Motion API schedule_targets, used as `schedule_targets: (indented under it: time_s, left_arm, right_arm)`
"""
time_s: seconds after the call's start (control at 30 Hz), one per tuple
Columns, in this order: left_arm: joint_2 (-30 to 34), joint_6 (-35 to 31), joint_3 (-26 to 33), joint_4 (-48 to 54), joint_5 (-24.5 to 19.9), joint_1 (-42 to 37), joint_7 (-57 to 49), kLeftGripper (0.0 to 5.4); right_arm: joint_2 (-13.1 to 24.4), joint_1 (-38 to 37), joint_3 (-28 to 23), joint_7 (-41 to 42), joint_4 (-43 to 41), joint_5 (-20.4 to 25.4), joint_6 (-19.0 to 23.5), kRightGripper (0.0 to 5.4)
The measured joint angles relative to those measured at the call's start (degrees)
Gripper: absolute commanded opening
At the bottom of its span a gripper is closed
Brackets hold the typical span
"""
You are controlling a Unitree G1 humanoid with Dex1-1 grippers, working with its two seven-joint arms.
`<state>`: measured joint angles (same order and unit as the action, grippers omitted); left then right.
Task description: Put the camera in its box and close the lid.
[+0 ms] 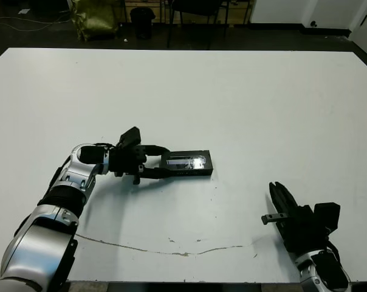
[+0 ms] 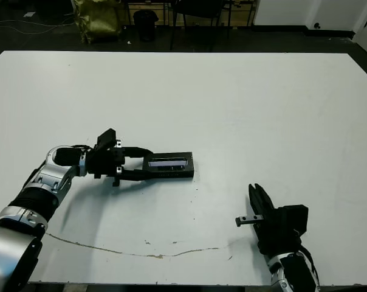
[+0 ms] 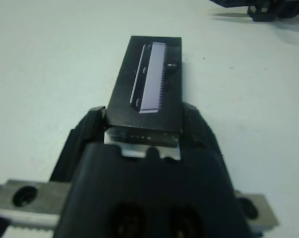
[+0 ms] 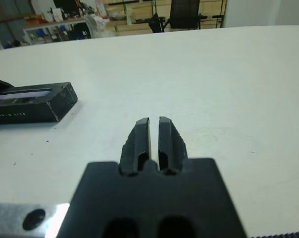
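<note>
On my left, the left gripper (image 1: 161, 164) reaches out low over the white surface (image 1: 244, 97), its two black fingers (image 1: 152, 173) flanking the near end of the small black rectangular box (image 1: 203, 173). The wrist view shows those fingers pressed against both sides of that end, so I read them as clamped on the box, most likely to steady it or nudge the cover square. The flat black lid with its pale purplish window strip (image 3: 148, 79) lies on top of the box, aligned with its outline and appearing seated flat, though I cannot judge from here whether it is fully pressed home. I cannot see the slim black camera itself; with the lid on, it is presumably inside, and the pale strip may be its face showing through the window, but I cannot confirm that. The box sits flat on the surface, a little left of centre, its long side running left to right in line with the left arm's reach. Further right and nearer to me, well apart from the box, the right gripper (image 1: 283, 205) rests just above the surface at the near edge with its fingers (image 4: 142, 136) drawn together, only a thin slit between them, holding nothing. It looks parked out of the way, since the closing seems to need only one arm.
</note>
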<state>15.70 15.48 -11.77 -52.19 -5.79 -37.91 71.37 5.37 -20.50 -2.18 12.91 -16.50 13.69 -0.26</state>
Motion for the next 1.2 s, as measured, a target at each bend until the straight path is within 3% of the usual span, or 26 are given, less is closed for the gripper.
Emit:
schedule_targets:
  time_s: [0.43, 0.67, 0.9, 1.2]
  left_arm:
    - [-0.5, 2.3, -1.3, -4.2, 0.1, -1.5, -0.4, 2.21]
    - [1.0, 6.1, -3.9, -6.4, 3.6, -3.5, -0.2, 3.82]
    - [2.9, 7.0, -4.7, -5.9, 4.4, -4.5, 0.1, 5.38]
    - [9.7, 8.1, -5.6, -2.8, 5.0, -3.6, 3.8, 5.38]
  right_arm:
    - [0.0, -0.1, 0.1, -0.4, 0.4, -1.6, -0.3, 0.00]
    - [0.0, 0.0, -0.1, 0.8, 1.4, -0.1, -2.0, 0.00]
    - [-0.1, -0.6, 0.2, 0.2, -0.6, 0.2, 0.0, 0.00]
    - [0.1, -0.1, 0.0, 0.0, 0.7, -1.1, -0.9, 0.00]
